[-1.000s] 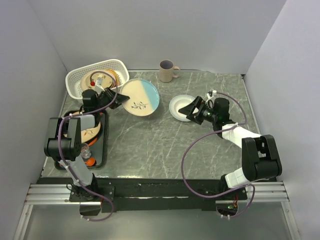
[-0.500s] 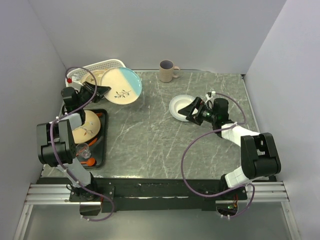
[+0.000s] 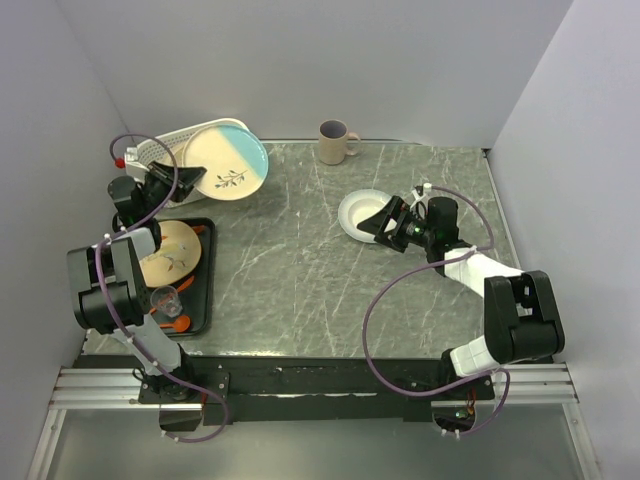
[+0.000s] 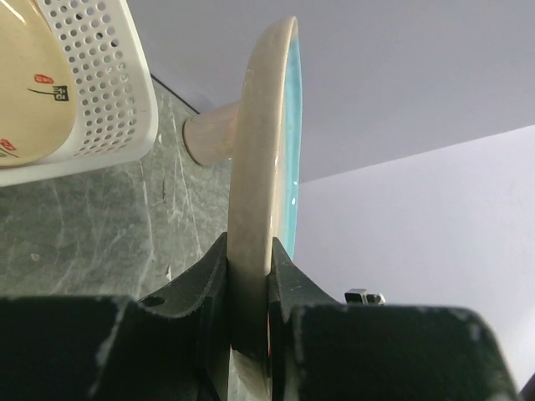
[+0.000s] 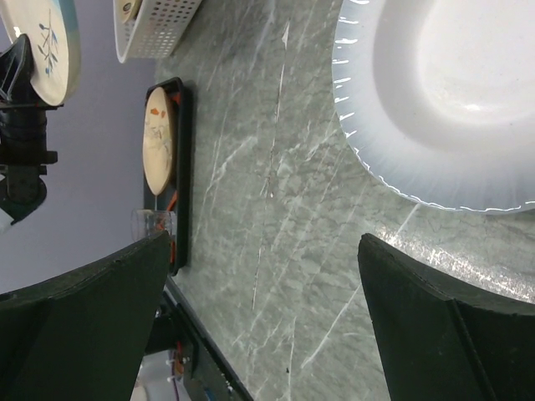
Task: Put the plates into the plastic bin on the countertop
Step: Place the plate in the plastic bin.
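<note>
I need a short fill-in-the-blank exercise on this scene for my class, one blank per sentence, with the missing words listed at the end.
1. The left gripper clamps the cream-and-turquoise plate by its ____.
2. The jaws of the right gripper stand ____ near the white plate.
3. The beige mug at the back of the countertop stands ____.

Missing words: rim; open; upright.

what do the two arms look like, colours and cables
Both arms match: the left arm and right arm have blocky black joints, white links, a looping purple cable each, and black wedge-shaped fingers.
</note>
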Tool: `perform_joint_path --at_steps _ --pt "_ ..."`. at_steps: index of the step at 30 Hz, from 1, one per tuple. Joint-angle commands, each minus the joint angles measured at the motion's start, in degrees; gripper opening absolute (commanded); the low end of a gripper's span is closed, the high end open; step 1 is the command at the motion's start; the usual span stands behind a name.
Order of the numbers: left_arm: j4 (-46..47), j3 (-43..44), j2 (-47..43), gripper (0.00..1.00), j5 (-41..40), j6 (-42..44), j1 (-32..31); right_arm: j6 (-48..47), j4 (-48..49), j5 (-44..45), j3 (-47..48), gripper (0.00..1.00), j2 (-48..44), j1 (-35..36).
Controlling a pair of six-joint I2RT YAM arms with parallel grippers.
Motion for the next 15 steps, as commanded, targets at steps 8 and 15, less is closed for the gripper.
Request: perform_joint_path --at_steps 8,15 --pt "1.6 2.5 -3.7 0.01 -4.9 0.5 2.7 -1.1 0.8 -1.0 1.4 1.00 -0.6 0.3" --pt "3.0 3.2 -1.2 0.01 -6.0 -0.7 3.5 -0.8 1.4 -1.4 0.8 1.00 -0.1 0.3"
